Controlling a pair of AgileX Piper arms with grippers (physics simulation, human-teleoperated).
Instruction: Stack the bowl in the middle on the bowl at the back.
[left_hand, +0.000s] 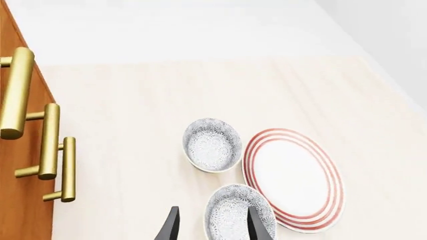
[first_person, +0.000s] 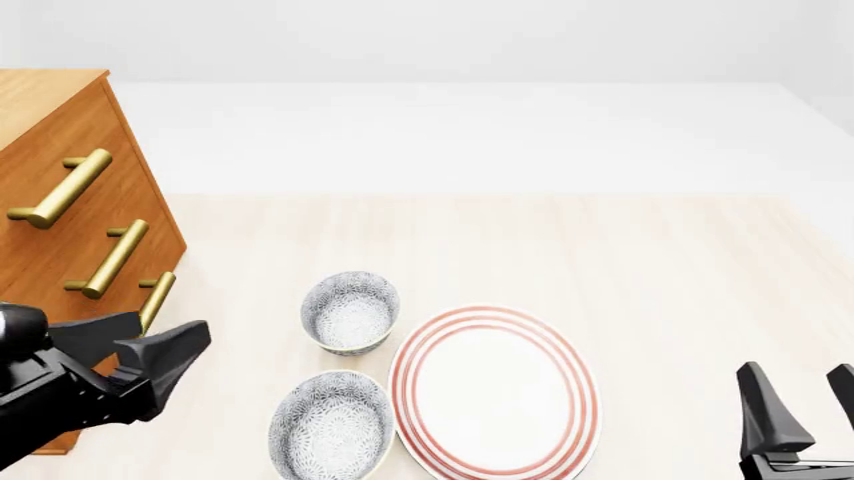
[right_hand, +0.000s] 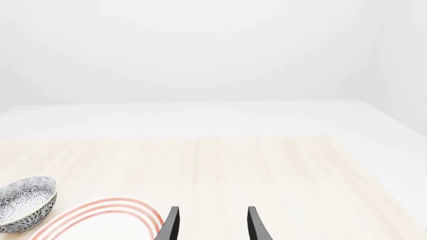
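Left gripper (left_hand: 209, 227) open, holding nothing, near the middle bowl (first_person: 331, 427); right gripper (right_hand: 210, 222) open, idle; nothing stacked on back bowl (first_person: 350, 311) yet.

Simulated home dining or kitchen setting, suggested by a pale wood-grain counter (first_person: 641, 260), a wooden drawer cabinet (first_person: 54, 190) fitted with brass bar handles (first_person: 60, 188), speckled bowls (first_person: 350, 310) and a red-ringed plate (first_person: 494, 392) laid out, plain white surroundings rendered behind.
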